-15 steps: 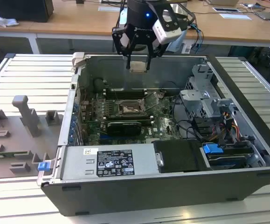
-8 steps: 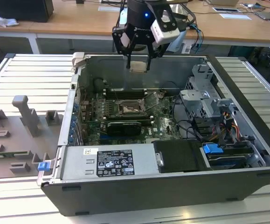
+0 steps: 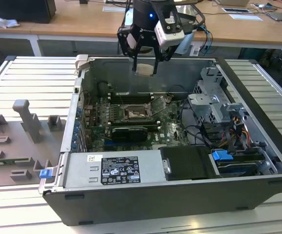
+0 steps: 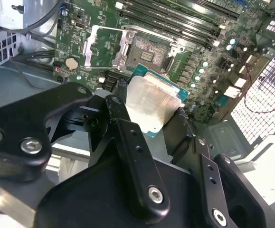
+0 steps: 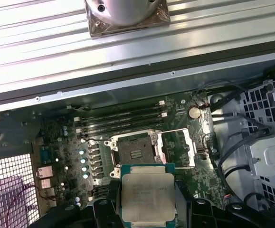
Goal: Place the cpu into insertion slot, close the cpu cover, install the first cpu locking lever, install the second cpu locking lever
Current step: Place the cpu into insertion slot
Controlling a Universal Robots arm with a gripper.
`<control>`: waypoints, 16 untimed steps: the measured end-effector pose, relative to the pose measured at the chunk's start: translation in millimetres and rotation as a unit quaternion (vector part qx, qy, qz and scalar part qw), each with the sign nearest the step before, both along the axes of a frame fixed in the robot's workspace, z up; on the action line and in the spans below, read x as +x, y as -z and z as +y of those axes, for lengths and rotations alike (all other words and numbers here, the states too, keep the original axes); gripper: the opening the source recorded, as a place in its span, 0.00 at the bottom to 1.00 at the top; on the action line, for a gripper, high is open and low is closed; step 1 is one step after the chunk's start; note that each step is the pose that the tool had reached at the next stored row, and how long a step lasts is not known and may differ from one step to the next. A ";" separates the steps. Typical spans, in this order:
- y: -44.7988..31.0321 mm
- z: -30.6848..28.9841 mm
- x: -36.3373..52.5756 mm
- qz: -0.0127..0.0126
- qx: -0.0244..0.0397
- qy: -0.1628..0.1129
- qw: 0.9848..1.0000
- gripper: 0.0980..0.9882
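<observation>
So the gripper (image 3: pixel 145 68) is hanging over the open computer case (image 3: pixel 145 204), up near its back wall, with the jaws clamped on two opposite edges of the cpu (image 3: pixel 144 68). Both wrist views show the chip (image 4: pixel 149 107) (image 5: pixel 148 197) flat between the black fingers (image 4: pixel 128 137), silver top facing the cameras and green edge peeking out. It's well above the motherboard (image 3: pixel 172 129), not touching anything. The insertion slot (image 5: pixel 135 152) is down on the board, bare, just beside the long memory slots (image 5: pixel 123 121). The cpu cover (image 5: pixel 177 147) is swung open to one side of the slot, board visible through its window. A long black card (image 3: pixel 127 132) sits on the slot's other side from the memory slots.
</observation>
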State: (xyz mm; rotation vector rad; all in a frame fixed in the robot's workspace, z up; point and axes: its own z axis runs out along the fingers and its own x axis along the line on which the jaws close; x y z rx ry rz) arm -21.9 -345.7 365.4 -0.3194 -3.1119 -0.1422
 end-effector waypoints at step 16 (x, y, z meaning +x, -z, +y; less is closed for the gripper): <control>0.2 0.0 0.0 0.000 -0.001 0.076 0.997 0.50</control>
